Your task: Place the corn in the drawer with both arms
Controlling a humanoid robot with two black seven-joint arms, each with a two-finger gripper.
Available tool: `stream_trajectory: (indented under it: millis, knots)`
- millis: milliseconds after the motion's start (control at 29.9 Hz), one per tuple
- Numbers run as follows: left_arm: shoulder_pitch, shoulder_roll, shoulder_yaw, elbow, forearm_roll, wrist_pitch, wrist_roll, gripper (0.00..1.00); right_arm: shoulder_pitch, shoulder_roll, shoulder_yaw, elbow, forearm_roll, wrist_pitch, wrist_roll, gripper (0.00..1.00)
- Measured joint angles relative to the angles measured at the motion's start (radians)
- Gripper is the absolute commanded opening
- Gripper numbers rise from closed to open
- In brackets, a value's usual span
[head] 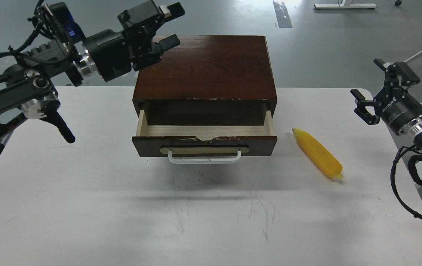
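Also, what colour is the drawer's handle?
White: the bar handle sits on the dark drawer front, clearest in the head view.

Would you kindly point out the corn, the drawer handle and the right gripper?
corn [318, 153]: head view, middle of the cob.
drawer handle [204, 160]: head view, middle of the white bar.
right gripper [372, 91]: head view, between its fingertips.

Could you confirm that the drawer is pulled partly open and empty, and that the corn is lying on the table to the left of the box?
Not quite: the drawer is indeed partly open and looks empty, but the corn lies on the table to the right of the box, not the left. The head view shows it, nearer the right tool.
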Motion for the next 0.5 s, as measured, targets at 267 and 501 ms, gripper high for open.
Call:
stream_trajectory:
  millis: [267, 501]
  knots:
    - [0.216, -0.017, -0.138, 0.116, -0.17, 0.001, 0.0, 0.99, 0.0, -0.02, -0.01, 0.005, 0.0, 0.0, 0.0, 1.0]
    - [0.372, -0.078, -0.321, 0.203, -0.205, -0.013, 0.0, 0.99, 0.0, -0.058, -0.047, 0.065, -0.025, 0.0, 0.0, 1.0]
